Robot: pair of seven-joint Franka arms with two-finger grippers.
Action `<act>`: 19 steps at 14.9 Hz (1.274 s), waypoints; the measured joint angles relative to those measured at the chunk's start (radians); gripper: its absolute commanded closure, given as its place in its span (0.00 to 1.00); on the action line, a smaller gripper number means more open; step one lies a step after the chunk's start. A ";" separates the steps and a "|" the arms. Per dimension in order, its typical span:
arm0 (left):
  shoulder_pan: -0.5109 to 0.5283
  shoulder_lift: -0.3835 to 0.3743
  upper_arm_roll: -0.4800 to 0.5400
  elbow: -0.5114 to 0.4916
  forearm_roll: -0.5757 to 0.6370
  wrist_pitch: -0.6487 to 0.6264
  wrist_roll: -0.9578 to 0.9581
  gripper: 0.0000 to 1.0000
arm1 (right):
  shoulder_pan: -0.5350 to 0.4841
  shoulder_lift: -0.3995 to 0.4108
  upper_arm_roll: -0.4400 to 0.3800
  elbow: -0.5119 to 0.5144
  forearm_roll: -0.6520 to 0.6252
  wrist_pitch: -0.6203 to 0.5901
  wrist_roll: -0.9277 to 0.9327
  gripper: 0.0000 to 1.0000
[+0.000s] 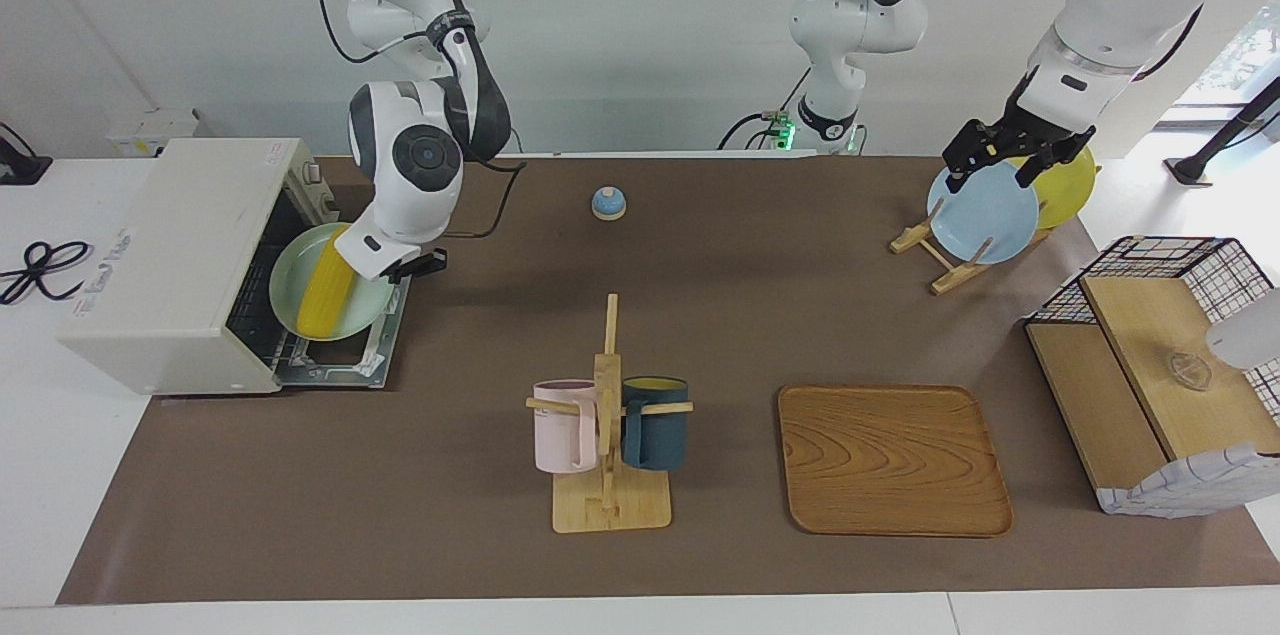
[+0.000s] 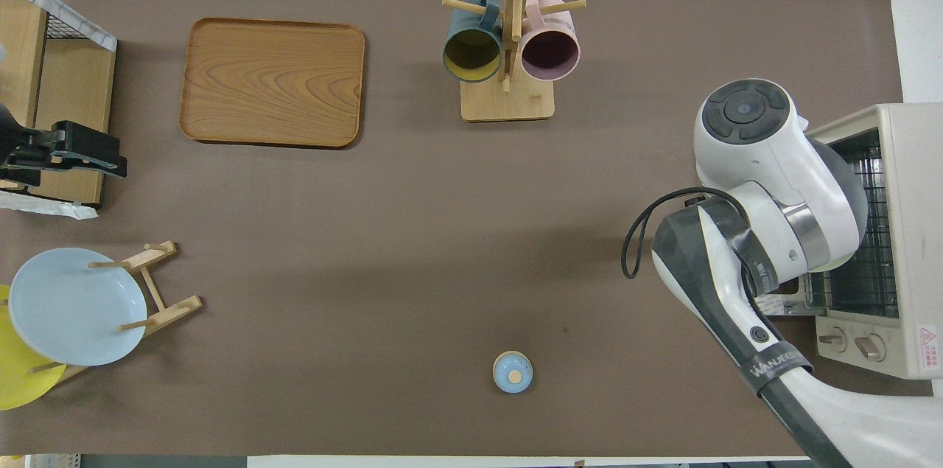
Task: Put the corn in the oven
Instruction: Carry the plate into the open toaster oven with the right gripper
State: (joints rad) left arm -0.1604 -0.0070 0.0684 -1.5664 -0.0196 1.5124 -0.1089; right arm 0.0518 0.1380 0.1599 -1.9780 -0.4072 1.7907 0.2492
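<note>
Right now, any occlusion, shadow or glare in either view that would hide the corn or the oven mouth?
Overhead view: the right arm's white wrist covers the smooth yellow corn cob, its pale green plate and most of the open off-white toaster oven mouth. Facing view: cob and plate show plainly at the oven opening under even light, with soft arm shadows on the brown mat; no glare.

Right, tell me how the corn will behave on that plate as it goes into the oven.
The corn looks smooth and rounded, so it would probably roll or slide if the pale green plate tilts. It lies loose on the plate, which the right gripper holds by its rim over the oven's open door. It looks stiff and light, likely a toy.
</note>
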 measured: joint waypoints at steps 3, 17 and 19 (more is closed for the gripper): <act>0.000 0.000 0.000 0.000 0.000 0.000 0.000 0.00 | -0.036 -0.001 -0.001 -0.016 -0.008 0.000 -0.045 1.00; 0.000 0.000 0.000 0.000 0.000 -0.001 0.000 0.00 | -0.230 -0.021 0.000 -0.092 -0.006 0.123 -0.241 1.00; 0.000 0.000 0.000 0.000 0.000 -0.001 0.000 0.00 | -0.230 -0.032 -0.001 -0.102 0.002 0.123 -0.241 0.81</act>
State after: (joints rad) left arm -0.1604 -0.0070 0.0684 -1.5664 -0.0196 1.5110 -0.1089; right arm -0.1785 0.1061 0.1594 -2.0804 -0.4051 1.9140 0.0080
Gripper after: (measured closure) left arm 0.000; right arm 0.974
